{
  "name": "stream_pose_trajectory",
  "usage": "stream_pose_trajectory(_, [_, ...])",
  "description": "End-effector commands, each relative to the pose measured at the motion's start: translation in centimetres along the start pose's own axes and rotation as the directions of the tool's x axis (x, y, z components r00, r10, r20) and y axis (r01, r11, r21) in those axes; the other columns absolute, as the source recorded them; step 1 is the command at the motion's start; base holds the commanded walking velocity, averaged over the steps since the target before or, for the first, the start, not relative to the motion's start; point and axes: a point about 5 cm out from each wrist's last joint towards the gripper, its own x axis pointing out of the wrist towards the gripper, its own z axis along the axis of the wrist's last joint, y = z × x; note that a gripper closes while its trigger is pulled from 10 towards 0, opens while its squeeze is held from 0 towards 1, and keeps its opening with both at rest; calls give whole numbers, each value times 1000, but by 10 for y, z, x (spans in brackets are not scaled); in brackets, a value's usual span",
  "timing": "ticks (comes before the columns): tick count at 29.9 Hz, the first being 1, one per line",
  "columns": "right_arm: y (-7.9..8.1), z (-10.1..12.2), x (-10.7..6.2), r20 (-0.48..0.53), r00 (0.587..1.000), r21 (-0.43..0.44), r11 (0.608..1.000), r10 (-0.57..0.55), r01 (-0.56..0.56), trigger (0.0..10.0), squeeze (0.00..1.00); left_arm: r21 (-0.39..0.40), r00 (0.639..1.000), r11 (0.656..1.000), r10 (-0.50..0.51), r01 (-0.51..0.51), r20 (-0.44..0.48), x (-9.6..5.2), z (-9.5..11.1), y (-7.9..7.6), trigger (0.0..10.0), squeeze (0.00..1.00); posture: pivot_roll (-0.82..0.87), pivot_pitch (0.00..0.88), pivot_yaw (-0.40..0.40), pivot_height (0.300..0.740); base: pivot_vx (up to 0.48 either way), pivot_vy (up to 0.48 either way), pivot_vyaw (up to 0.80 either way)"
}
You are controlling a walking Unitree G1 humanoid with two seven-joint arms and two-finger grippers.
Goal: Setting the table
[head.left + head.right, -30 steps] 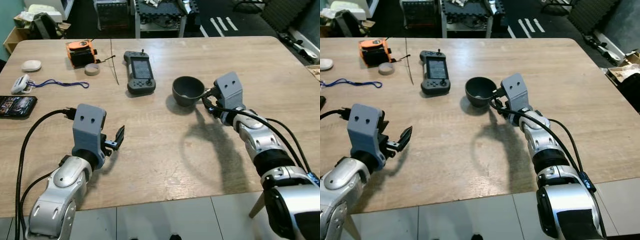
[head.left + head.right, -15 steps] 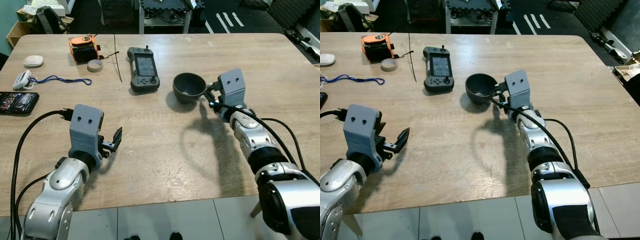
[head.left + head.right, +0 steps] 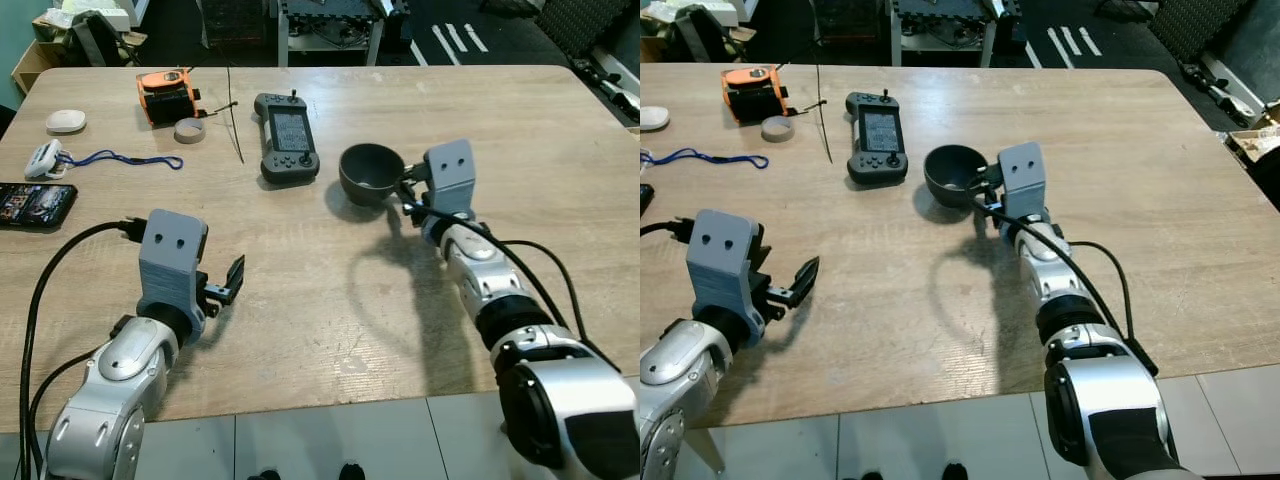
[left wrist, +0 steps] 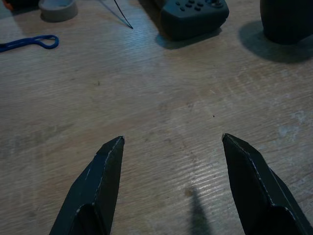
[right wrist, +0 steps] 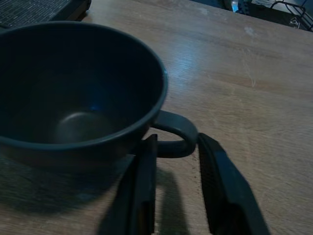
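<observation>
Right of centre in the left eye view, the dark cup (image 3: 368,173) sits on the desk (image 3: 330,300), its handle pointing right toward the right tool (image 3: 408,193). That tool's two fingers (image 5: 143,188) straddle the handle, not yet clenched on it. The left tool (image 3: 232,283) hangs released at lower left, well apart from the cup.
</observation>
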Motion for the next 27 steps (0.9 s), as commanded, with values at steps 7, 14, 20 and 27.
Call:
stream_pose_trajectory(7, [-2,1,0,10,1000,7,1000,-8,8,0,0,-7,1000,1000,3,-3,-27,-3,-5,0,10000,0,266,303,40,740,0,0,0])
stream_pose_trajectory(14, [-6,2,0,14,1000,14,1000,-22,22,0,0,-9,1000,1000,1,-1,-28,-3,-5,-1,10000,0,260,297,40,740,0,0,0])
stream_pose_trajectory(20, [-15,11,0,56,997,47,997,-57,54,10000,0,-13,1000,1000,0,0,-28,-3,-6,-2,10000,0,255,294,37,740,0,0,0])
stream_pose_trajectory(27, [-47,32,-9,182,958,349,925,-223,149,10000,0,-34,1000,999,-20,19,-23,0,-6,-7,10000,0,229,286,41,740,0,0,0])
